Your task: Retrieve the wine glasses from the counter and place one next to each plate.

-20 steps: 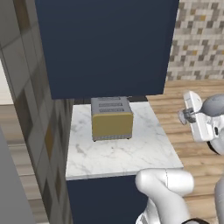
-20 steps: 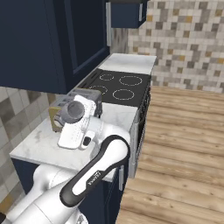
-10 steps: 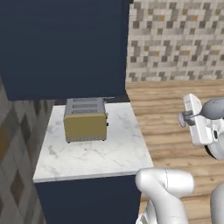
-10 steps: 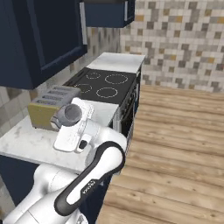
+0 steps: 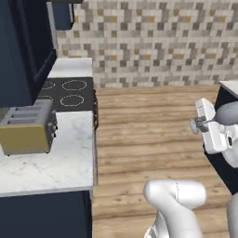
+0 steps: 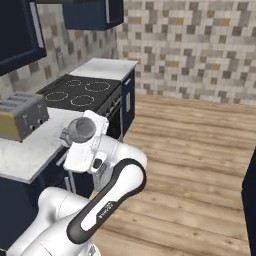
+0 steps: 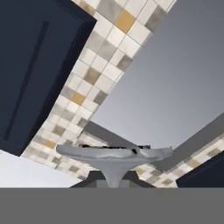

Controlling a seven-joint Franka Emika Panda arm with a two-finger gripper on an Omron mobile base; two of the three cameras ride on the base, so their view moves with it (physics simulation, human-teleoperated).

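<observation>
One wine glass (image 7: 113,155) shows from very close in the hand view: its round grey foot spreads above a short stem that runs down between my fingertips. My gripper (image 7: 113,180) is shut on that stem. In the left base view the gripper (image 5: 197,124) is held up at the right, over the wooden floor and well clear of the counter (image 5: 69,158). The counter (image 6: 30,155), white marble over navy cabinets, lies at the left. The plates are out of view.
A yellow toaster (image 5: 25,132) stands on the counter's left part, seen also as the toaster (image 6: 20,115). Beyond it is a black stove (image 5: 65,90) under dark wall cabinets. Wooden floor (image 6: 200,150) stretches to the tiled wall. A dark cabinet corner (image 5: 228,95) is at the right.
The whole picture has swung: the base has turned right, so counter and toaster now sit far left and the stove and floor have come into view. The gripper stays shut.
</observation>
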